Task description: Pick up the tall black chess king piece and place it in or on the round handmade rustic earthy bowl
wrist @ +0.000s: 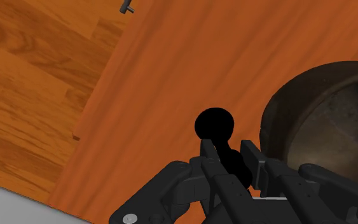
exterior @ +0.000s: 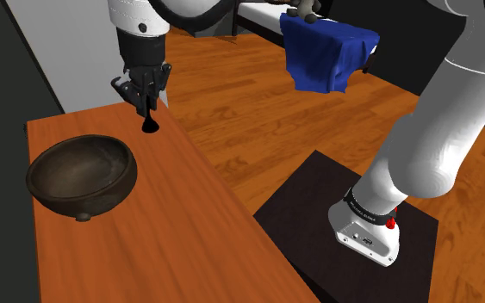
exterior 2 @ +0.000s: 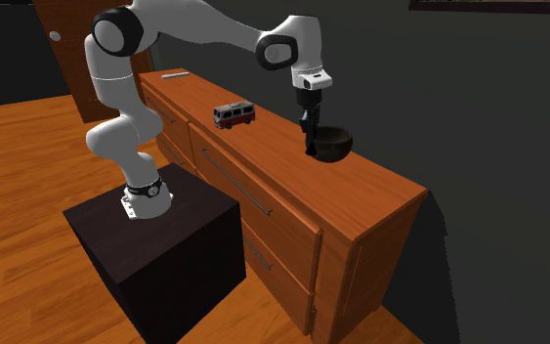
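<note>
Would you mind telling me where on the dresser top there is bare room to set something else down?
One bare patch lies between the bowl and the end corner of the dresser top. Another lies between the toy bus and the bowl. It is crowded beside the bowl, where the gripper holds the chess king.

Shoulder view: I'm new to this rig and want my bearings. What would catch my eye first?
The black chess piece, clasped in the gripper over the far end of the wooden top. Next, the dark round bowl on that top, toward the shoulder view's left, and a blue cloth draped at the upper right.
</note>
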Robot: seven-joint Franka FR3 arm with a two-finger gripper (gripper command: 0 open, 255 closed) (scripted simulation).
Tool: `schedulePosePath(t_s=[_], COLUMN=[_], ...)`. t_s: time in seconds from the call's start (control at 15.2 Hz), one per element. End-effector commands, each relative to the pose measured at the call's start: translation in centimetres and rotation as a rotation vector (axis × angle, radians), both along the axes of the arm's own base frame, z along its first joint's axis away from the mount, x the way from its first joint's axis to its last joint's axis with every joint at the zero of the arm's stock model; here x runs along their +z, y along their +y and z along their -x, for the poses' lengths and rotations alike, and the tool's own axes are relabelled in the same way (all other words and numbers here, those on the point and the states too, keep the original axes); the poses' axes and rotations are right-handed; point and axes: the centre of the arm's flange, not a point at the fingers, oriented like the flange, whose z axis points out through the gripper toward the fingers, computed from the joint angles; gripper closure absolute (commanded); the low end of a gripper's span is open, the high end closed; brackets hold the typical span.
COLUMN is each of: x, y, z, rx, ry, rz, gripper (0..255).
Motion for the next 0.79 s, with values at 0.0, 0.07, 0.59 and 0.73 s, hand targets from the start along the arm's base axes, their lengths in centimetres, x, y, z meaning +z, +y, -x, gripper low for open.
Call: schedulePosePath(t_s=[0.0,0.07,0.59,0.73], x=[0.9,1.4,5.6,6.7], y=[0.0,0.0,0.0,0.0], z=[0.0,0.0,0.0,0.0], rx=[0.000,0.000,0.000,0.000], ry=[0.001,0.001,0.001,0.001], rz=[0.000,0.000,0.000,0.000], gripper=[255,255,255,255])
